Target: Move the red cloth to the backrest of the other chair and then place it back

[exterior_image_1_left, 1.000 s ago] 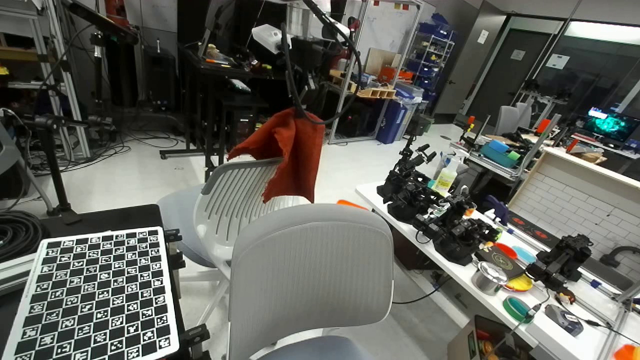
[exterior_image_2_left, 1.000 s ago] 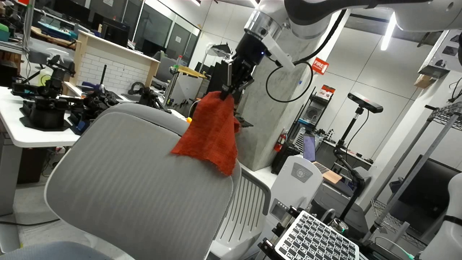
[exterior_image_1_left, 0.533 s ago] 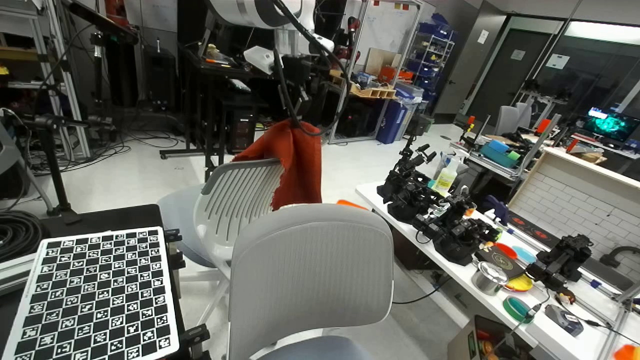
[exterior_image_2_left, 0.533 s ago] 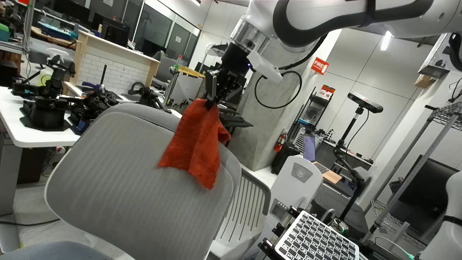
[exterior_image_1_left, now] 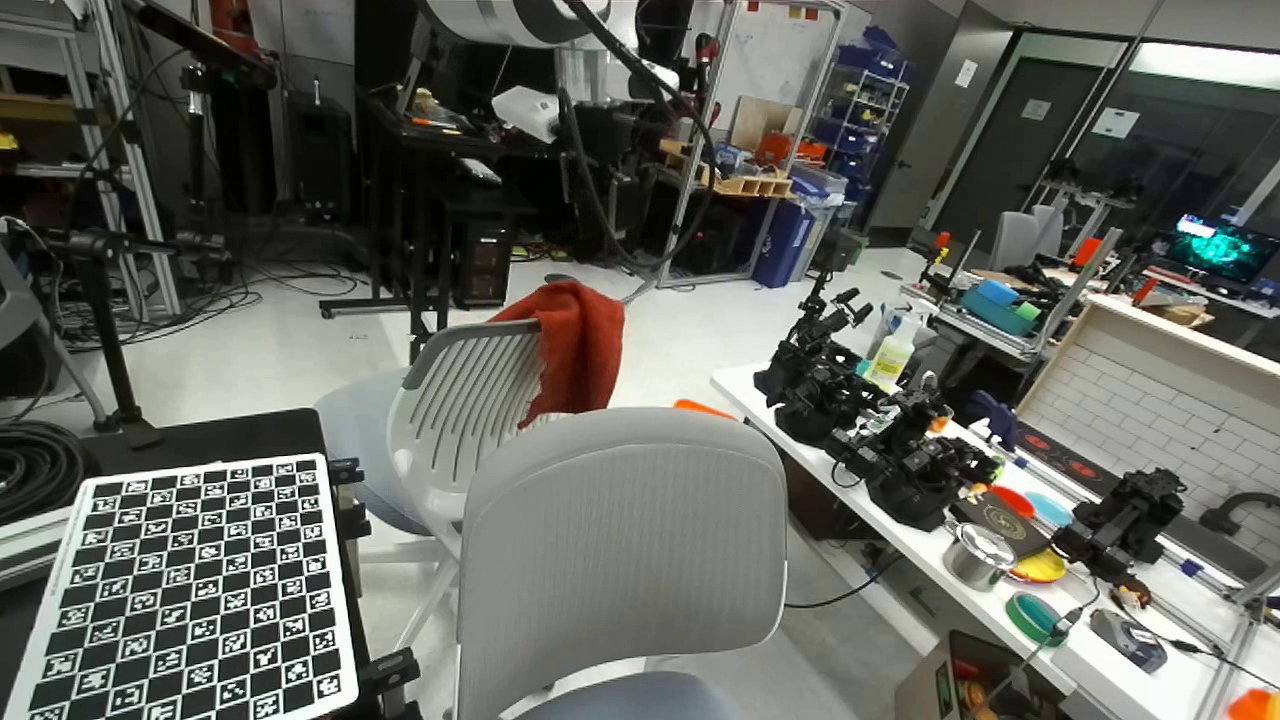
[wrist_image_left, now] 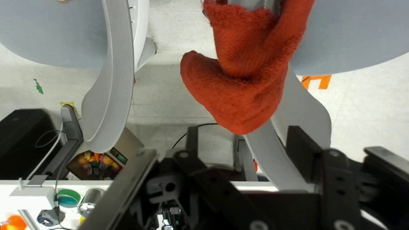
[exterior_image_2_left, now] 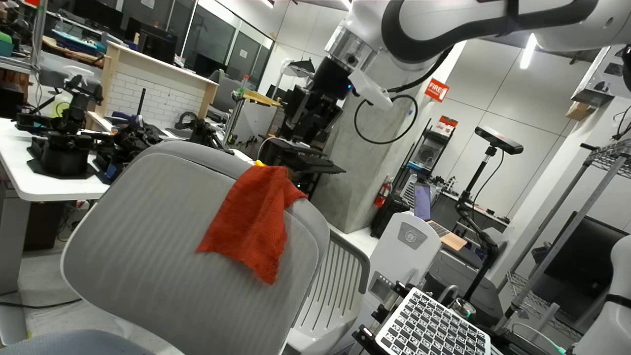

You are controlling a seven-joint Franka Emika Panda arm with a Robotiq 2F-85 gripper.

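The red cloth (exterior_image_1_left: 580, 345) lies limp over the top edge of the ribbed white backrest (exterior_image_1_left: 460, 390), the other chair's backrest, towards its right end. In an exterior view from the opposite side, the cloth (exterior_image_2_left: 249, 222) hangs down a grey backrest face (exterior_image_2_left: 162, 236). Seen from the wrist, the cloth (wrist_image_left: 246, 95) sits folded over the right-hand chair's top, its folds ahead of the fingertips. My gripper (wrist_image_left: 246, 145) is open, with wide-spread fingers and no cloth between them. In an exterior view the gripper (exterior_image_2_left: 300, 132) hovers above the cloth, apart from it.
A smooth grey chair back (exterior_image_1_left: 620, 540) stands close by, back to back with the draped chair. Along one side runs a white table (exterior_image_1_left: 745, 385) bearing several black arms and a pot (exterior_image_1_left: 978, 555). A patterned board (exterior_image_1_left: 200, 580) lies opposite. A box of toys (wrist_image_left: 96, 159) is on the floor.
The gripper came down with the cloth, then opened and let go. The cloth has sunk onto the backrest top, and the arm is now clear of it.
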